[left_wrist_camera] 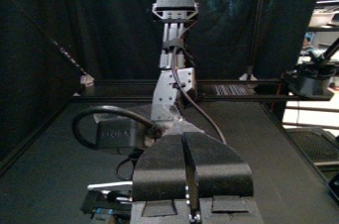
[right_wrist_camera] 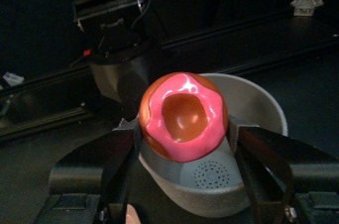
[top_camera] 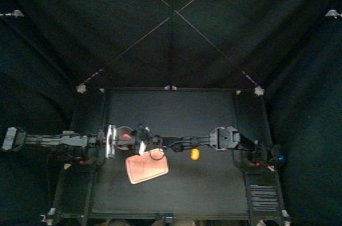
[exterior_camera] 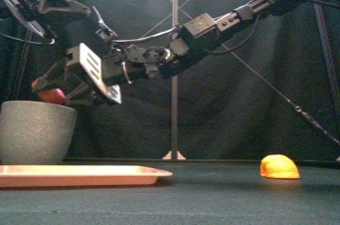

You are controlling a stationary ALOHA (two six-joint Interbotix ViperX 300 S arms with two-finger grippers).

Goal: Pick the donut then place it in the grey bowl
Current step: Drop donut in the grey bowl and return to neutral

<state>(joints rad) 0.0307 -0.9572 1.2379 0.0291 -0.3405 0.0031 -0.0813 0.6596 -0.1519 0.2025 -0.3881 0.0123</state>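
The jaws of the right gripper (right_wrist_camera: 188, 137) were clenched on the donut (right_wrist_camera: 183, 116), one on each side of it, with its hole turned toward the wrist camera. In the front view the donut hung just above the rim of the grey speckled cup (exterior_camera: 35, 134) and was not yet inside it. In the right wrist view the cup's open mouth lay directly behind the toy. The right arm reached from its own side past the middle of the table (exterior_camera: 226, 197) to hold it there.

The cup stood at the table's left, just behind the flat pink tray (exterior_camera: 80, 175). A small orange toy food (exterior_camera: 277, 166) lay well apart, toward the right. The left arm waited at the left, near the cup. The left gripper (left_wrist_camera: 192, 164) had its jaws pressed together on nothing.

Judged from this, the pick was done and the carry was all but finished. What was left was to let the donut drop into the cup, perhaps after lowering it a little, and then lift the gripper clear.
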